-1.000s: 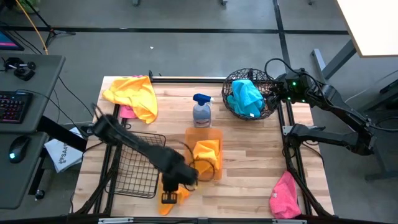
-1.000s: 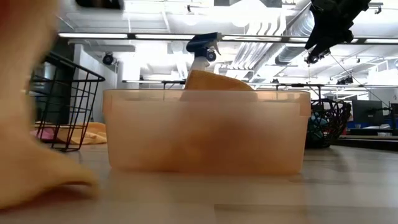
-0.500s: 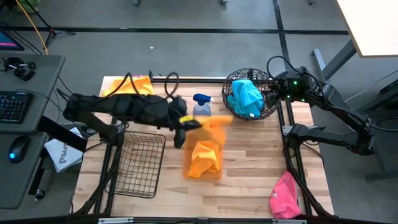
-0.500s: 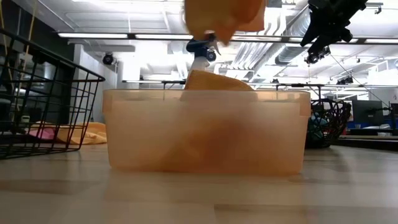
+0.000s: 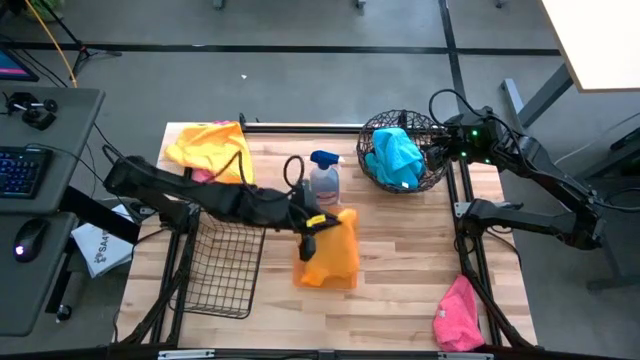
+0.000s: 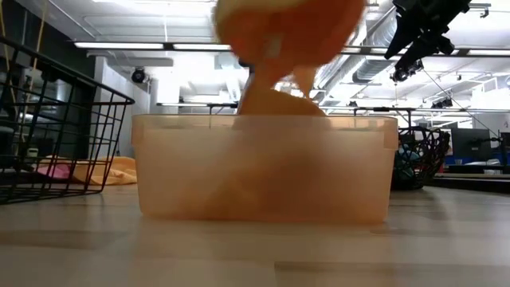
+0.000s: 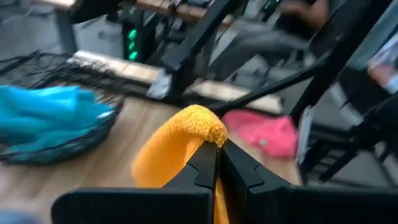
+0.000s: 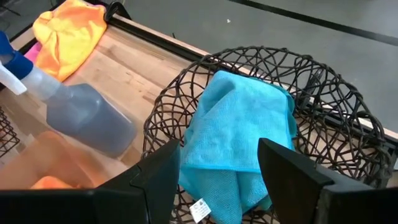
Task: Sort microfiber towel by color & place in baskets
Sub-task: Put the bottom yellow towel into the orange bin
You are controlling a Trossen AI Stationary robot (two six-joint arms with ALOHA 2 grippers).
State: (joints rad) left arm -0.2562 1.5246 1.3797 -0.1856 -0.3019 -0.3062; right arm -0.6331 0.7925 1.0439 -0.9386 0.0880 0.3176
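While you look down on the table [image 5: 400, 260], you have 3 baskets across it: the black wire-grid basket [image 5: 222, 265] at the left, the translucent orange bin [image 6: 263, 167] in the middle, and the round dark wire basket [image 5: 403, 152] at the far right with a teal towel [image 5: 396, 156] inside. Your left hand [image 5: 312, 222] is clenched on an orange towel [image 5: 336, 245] that hangs over the orange bin. Your right hand [image 8: 217, 168] hovers released just above the round basket's teal towel. You also have a yellow towel [image 5: 212, 150] at the far left corner, a pink towel [image 5: 457, 312] at the near right edge, and a blue-capped spray bottle [image 5: 324, 178] just behind the bin.
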